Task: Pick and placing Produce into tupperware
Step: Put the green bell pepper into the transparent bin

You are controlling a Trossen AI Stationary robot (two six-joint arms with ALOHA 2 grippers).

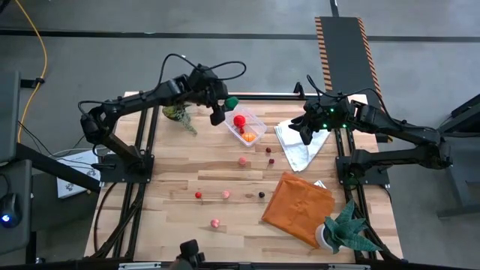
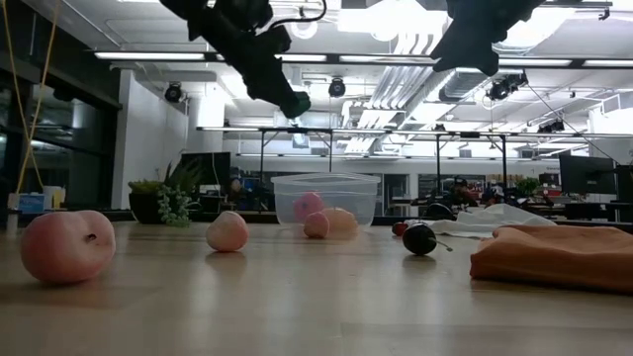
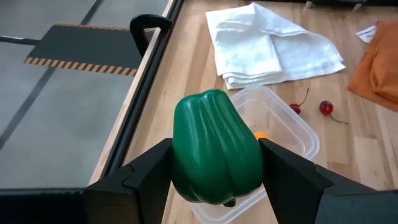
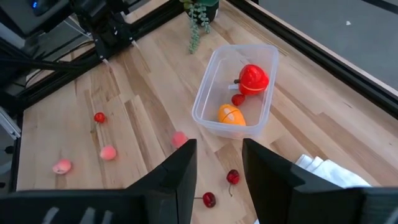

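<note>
My left gripper [image 1: 227, 106] hangs over the table's far edge, just beyond the tupperware's far left corner, shut on a green toy pepper [image 3: 216, 149]. The clear tupperware [image 1: 245, 126] rests on the table and holds a red piece [image 4: 253, 78], an orange piece [image 4: 231, 114] and a small red one. Loose produce lies nearer: pink pieces [image 1: 243, 160], small red ones [image 1: 198, 195], dark cherries [image 1: 268, 151]. My right gripper [image 4: 219, 168] hovers open above the white cloth [image 1: 300, 142], nothing between its fingers. My left gripper pinches the green pepper by its two opposite sides [image 3: 180, 152] between its two fingers [image 3: 281, 167]. The fingers slant downward from the table's left. The pepper is lifted clear, high above the table [image 2: 300, 102].
A folded orange cloth [image 1: 298, 206] lies at the near right, with a potted plant [image 1: 341, 229] beside it. Another plant [image 1: 178, 114] stands at the far left. A black frame rail [image 3: 146, 37] runs along the table's far edge.
</note>
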